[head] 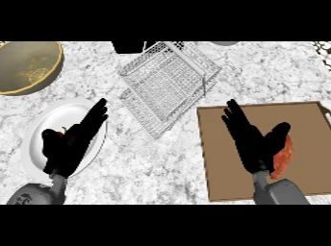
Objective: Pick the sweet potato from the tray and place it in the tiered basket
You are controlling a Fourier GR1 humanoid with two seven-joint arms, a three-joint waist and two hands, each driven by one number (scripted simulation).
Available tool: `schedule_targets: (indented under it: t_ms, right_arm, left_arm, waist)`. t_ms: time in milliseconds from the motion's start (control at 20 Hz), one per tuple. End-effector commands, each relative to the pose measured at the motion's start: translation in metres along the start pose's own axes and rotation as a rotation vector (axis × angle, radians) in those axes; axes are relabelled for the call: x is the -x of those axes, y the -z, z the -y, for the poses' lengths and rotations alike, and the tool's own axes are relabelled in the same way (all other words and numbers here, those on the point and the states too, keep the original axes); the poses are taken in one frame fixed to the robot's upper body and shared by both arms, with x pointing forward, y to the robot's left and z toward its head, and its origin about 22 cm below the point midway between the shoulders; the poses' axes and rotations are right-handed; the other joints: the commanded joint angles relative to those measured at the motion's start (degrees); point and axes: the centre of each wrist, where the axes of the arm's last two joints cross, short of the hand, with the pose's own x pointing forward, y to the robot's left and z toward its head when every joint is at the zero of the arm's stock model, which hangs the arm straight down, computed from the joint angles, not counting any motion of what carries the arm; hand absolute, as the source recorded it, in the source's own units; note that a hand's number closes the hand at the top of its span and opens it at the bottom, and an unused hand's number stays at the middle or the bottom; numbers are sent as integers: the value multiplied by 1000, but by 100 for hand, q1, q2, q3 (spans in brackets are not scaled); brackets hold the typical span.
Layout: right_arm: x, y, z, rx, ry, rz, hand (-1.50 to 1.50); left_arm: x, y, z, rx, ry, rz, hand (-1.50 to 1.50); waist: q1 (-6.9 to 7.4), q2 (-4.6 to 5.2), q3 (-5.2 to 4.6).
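An orange-red sweet potato (283, 156) lies on the brown tray (303, 129) at the right, partly hidden behind my right hand. My right hand (252, 141) hovers over the tray with fingers straight and thumb raised, its thumb side against the potato's left edge; it is open. The white wire tiered basket (168, 81) stands tilted at the top centre, to the upper left of the tray. My left hand (70, 141) is open with straight fingers over a white plate at the left.
A white plate (44, 129) lies at the left with a small red item (58, 131) showing beside my left hand. A brass-coloured bowl (20, 67) sits at the top left. A dark object (129, 46) stands behind the basket.
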Motion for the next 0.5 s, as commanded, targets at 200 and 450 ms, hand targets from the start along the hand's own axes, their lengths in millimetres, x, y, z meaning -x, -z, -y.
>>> schedule_targets:
  t_ms: [200,450]
  right_arm:
    - [-108,12,19,-175,-161,474,150]
    - [-79,15,99,593,-233,280,-150]
  left_arm:
    - [-34,2,-33,-118,344,267,0]
    - [-24,-4,-33,-152,380,307,0]
  waist:
    - [225,-78,-14]
    - [169,14,-32]
